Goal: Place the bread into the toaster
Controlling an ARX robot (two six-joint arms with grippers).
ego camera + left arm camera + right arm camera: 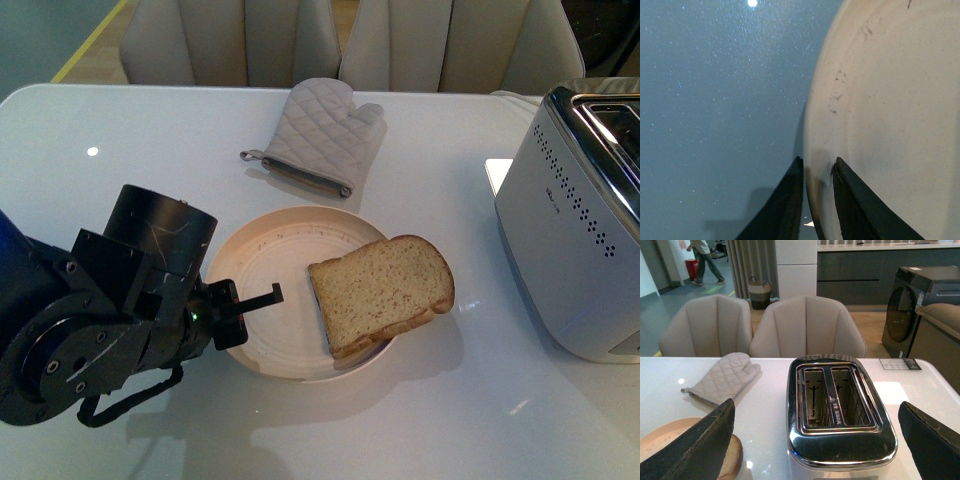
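The bread [382, 291], a tan slice with a brown crust, lies on the right part of the round cream plate [262, 270], overhanging its right rim. My left gripper [243, 309] is shut on the plate's left rim; the left wrist view shows the rim [812, 150] pinched between the two dark fingers [790, 200]. The white toaster [575, 230] with a chrome slotted top stands at the table's right. In the right wrist view, my right gripper [817, 440] is open, in front of the toaster [837, 405], its two slots empty. A bit of bread [732, 457] shows beside one finger.
A quilted grey oven mitt [315, 135] lies on the white table behind the plate; it also shows in the right wrist view [722, 377]. Two beige chairs [330, 40] stand at the table's far edge. A washing machine [920, 305] stands beyond the table.
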